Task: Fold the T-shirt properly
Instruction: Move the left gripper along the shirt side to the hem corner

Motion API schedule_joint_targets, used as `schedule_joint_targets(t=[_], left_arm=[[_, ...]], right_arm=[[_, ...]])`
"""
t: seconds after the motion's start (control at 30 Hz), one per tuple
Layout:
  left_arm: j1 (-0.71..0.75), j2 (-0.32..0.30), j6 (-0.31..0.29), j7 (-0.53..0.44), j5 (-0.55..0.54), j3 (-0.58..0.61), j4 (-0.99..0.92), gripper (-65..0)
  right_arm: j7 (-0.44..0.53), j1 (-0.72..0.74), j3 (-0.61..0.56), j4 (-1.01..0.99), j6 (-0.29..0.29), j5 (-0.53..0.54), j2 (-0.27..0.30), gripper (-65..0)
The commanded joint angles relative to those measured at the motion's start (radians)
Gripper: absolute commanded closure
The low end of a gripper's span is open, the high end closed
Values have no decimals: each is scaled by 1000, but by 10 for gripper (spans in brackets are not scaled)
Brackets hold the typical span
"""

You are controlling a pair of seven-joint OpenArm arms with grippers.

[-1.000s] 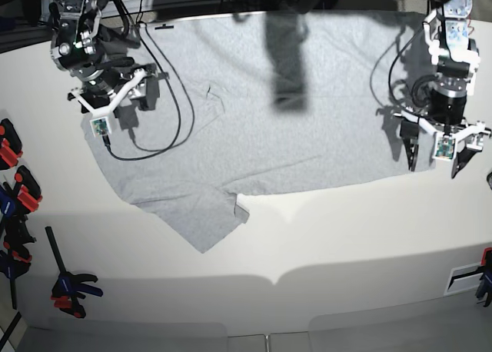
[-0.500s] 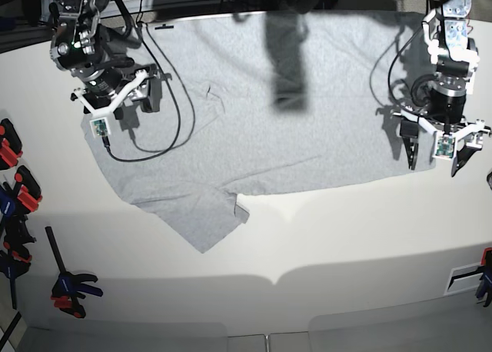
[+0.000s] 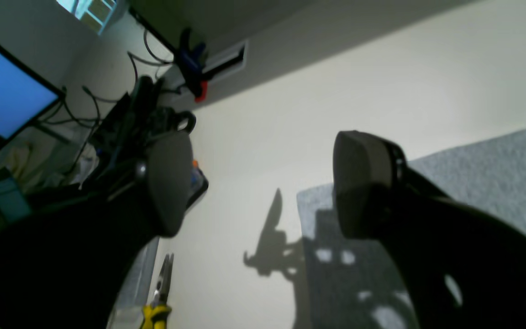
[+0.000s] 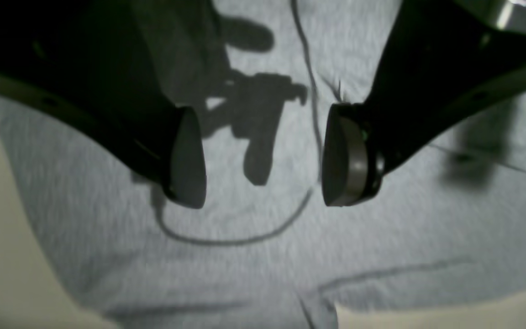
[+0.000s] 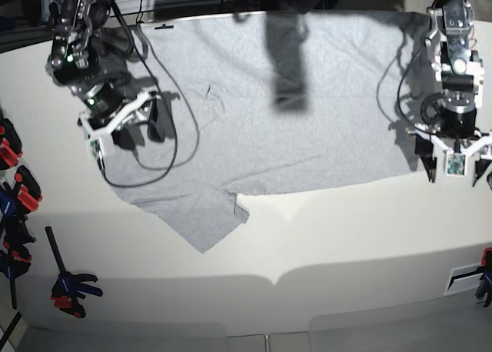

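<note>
Base view | T-shirt [image 5: 292, 106] flat, long axis L-R | left tool [image 5: 458, 175] & right tool [image 5: 138, 131] released

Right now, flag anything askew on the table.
The T-shirt lies flat but skewed: its near sleeve juts out with a small corner flipped over. A black cable hangs above the cloth.

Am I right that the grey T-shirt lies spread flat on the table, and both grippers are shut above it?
Not quite. The T-shirt lies spread on the table, but both wrist views show the left gripper and right gripper open, holding nothing.
</note>
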Motion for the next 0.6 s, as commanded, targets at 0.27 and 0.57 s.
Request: schedule_joint_targets(t=[0.27, 0.57], left_arm=[[-256, -95, -136, 51, -221, -6, -433, -446], [-586, -115, -376, 264, -553, -7, -949, -446]], right_arm=[[20, 68, 4, 20, 11, 14, 8, -390], [-119, 68, 4, 20, 10, 18, 8, -390]])
